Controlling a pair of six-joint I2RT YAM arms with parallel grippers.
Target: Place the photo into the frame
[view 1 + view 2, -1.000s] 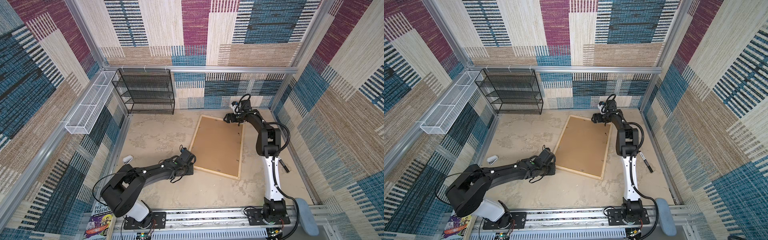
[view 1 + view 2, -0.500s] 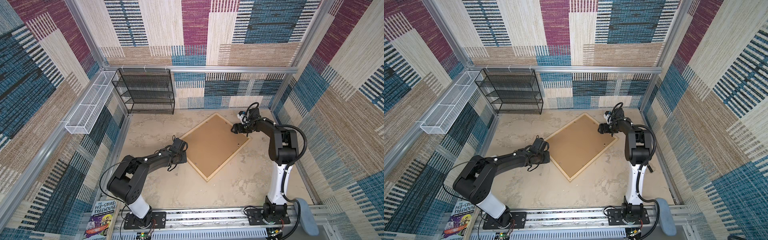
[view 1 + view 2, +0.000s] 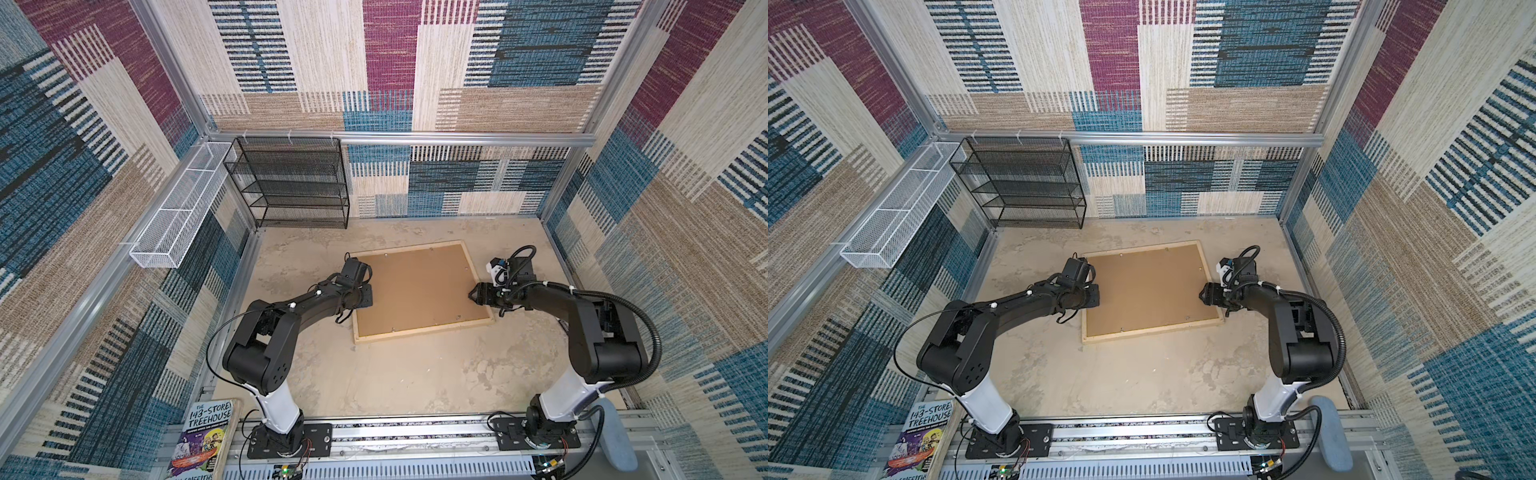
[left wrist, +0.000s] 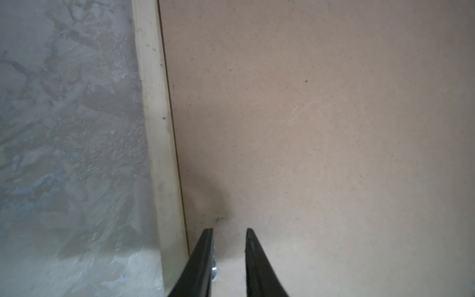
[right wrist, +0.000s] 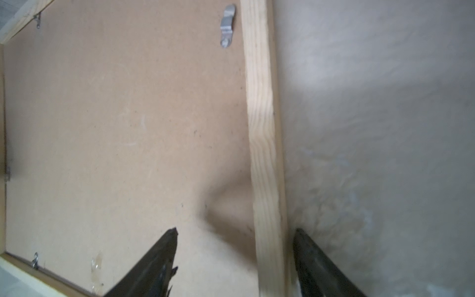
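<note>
Pale natural-wood rectangular picture frame [image 3: 424, 330] is lying flat, back side up, on the mottled beige tabletop [image 3: 415, 386]. In both top views I am seeing it sitting between my two arms, its long sides running left to right. A plain brown backing board [image 3: 415, 286] is lying inside the wood strips and filling the frame.

The left tool [image 3: 365, 297] is reaching in over the frame's left side. Through the left wrist camera I am watching it [image 4: 229, 229] hovering over the board just inside the wood strip [image 4: 159, 128]. Its black fingers [image 4: 203, 257] are standing slightly parted, with only bare board showing between the tips, so it is released and gripping nothing.

The right tool [image 3: 473, 296] is working at the frame's right side. In the right wrist view it [image 5: 235, 228] is straddling the wood strip [image 5: 262, 128], with one finger [image 5: 159, 257] over the board and the other [image 5: 313, 257] just beside the strip's outer edge on the tabletop. The jaws are standing wide and are not clamping the wood. A small silver metal tab [image 5: 227, 25] is lying on the board beside the strip.
</note>
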